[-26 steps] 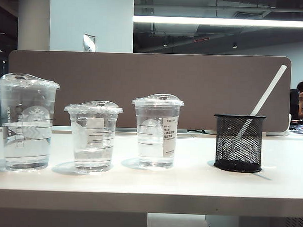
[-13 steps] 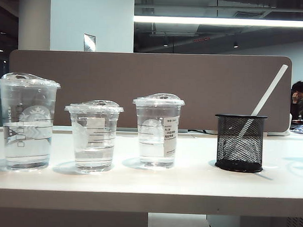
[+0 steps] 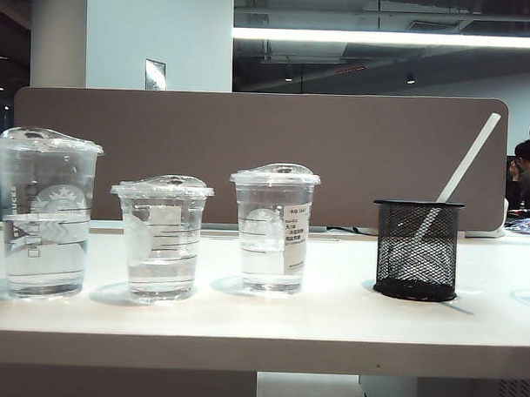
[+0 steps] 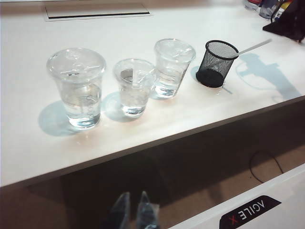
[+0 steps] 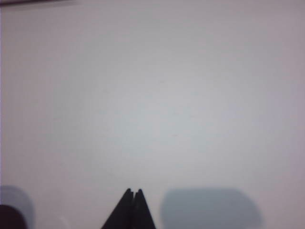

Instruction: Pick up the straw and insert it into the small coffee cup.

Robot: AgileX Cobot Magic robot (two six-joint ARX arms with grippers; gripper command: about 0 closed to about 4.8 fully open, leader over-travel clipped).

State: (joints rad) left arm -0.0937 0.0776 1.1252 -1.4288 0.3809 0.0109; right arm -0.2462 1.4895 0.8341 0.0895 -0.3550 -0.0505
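Note:
The white straw (image 3: 464, 171) leans to the right in a black mesh holder (image 3: 417, 249) on the right of the table; the left wrist view also shows the straw (image 4: 255, 46). The small coffee cup (image 3: 162, 238), clear with a domed lid, is second from the left, and the cup (image 4: 134, 88) sits mid-row in the left wrist view. My left gripper (image 4: 135, 202) hangs shut and empty out past the table's front edge, far from the cups. My right gripper (image 5: 134, 192) is shut and empty over bare white tabletop. Neither gripper is at the straw.
A tall clear cup (image 3: 45, 213) stands far left and a mid-height stickered cup (image 3: 273, 229) right of the small one. A brown partition (image 3: 249, 146) closes the back. The dark right arm (image 4: 290, 21) is past the holder, casting a shadow (image 4: 259, 71).
A dark piece of the right arm has come in at the exterior view's upper right edge, and a faint shadow now lies on the table's right end. Cups, holder and straw have not moved.

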